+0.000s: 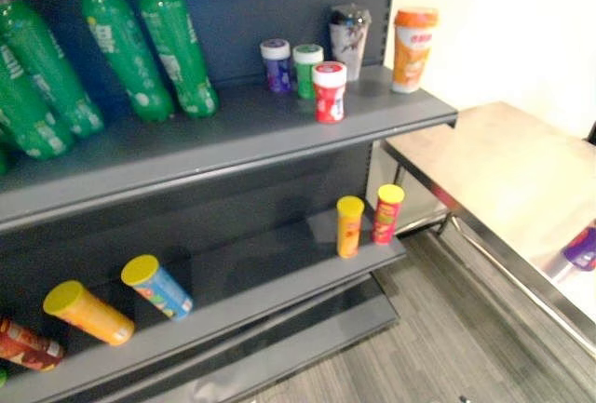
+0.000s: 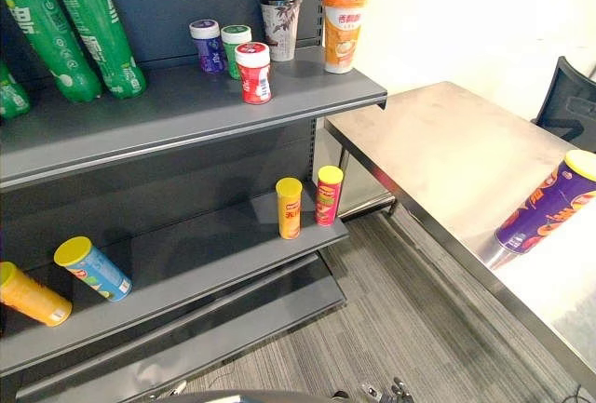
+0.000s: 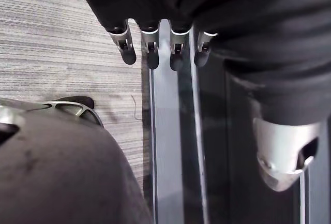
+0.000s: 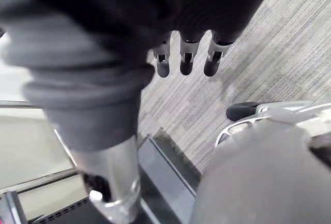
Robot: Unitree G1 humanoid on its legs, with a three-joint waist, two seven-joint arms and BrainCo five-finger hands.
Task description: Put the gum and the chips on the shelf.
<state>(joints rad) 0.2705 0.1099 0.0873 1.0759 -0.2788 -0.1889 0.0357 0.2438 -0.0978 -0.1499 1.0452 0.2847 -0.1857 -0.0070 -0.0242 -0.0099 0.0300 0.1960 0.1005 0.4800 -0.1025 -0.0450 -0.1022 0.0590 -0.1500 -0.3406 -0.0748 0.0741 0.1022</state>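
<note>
Purple chips can [image 2: 549, 203] on the steel table [image 2: 438, 142], far right. Purple gum bottle [image 2: 206, 46], green gum bottle [image 2: 235, 47] and red gum bottle [image 2: 253, 73] upright on the upper shelf [image 2: 158, 110]. Left hand [image 3: 178, 53] and right hand [image 4: 187, 58] empty, fingers straight and slack, above the floor [image 4: 269, 38].

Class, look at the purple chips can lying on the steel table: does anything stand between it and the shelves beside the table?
Nothing visible does. From the purple chips can the steel table runs bare to the shelf's end, and the lower shelf has free room left of the yellow upright can.
</note>
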